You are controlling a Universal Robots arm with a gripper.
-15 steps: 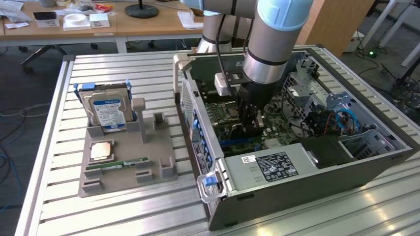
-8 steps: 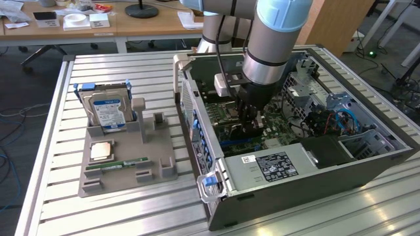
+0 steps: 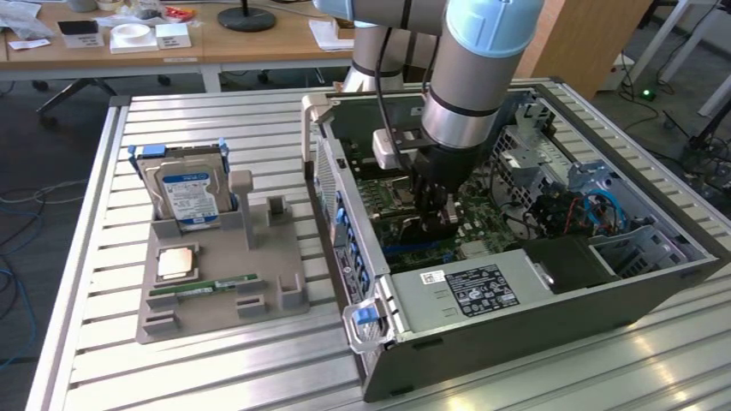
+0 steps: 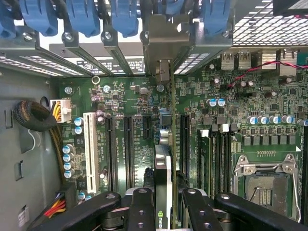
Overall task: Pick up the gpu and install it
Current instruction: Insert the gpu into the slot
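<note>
Now the arm (image 3: pixel 480 77) reaches straight down into the open computer case (image 3: pixel 514 342), which lies on its side on the slatted metal table (image 3: pixel 228 377), toward the table edge at the exterior view's right. The gripper (image 3: pixel 434 218) is low inside the case, close over the green motherboard (image 4: pixel 120 96).

In the wrist view the two black fingers (image 4: pixel 142 202) are clamped on the gpu (image 4: pixel 162 166), one on each flat face. The card shows edge-on, a thin dark strip with a small green logo between the fingers. It stands upright over the motherboard and runs from the gripper toward the case's rear wall, where a row of blue clips (image 4: pixel 86 14) lines the slot openings. It sits in line with the expansion slots, with long black slots (image 4: pixel 128 149) on one side of it and another black slot (image 4: pixel 184 144) just beside it on the other. A white slot (image 4: pixel 89 144) lies further out, near the case wall. Whether the card's lower edge is already pressed home in its slot I cannot tell. The empty processor socket (image 4: pixel 263 185) with its metal frame is well apart from the card.

Near the table edge at the exterior view's left, a grey holder (image 3: pixel 263 257) carries a blue-labelled hard drive (image 3: pixel 188 197) standing upright, a processor chip (image 3: pixel 175 264) lying flat, and a narrow green RAM stick (image 3: pixel 205 285) just beside the chip. None of them touches the gripper.
</note>
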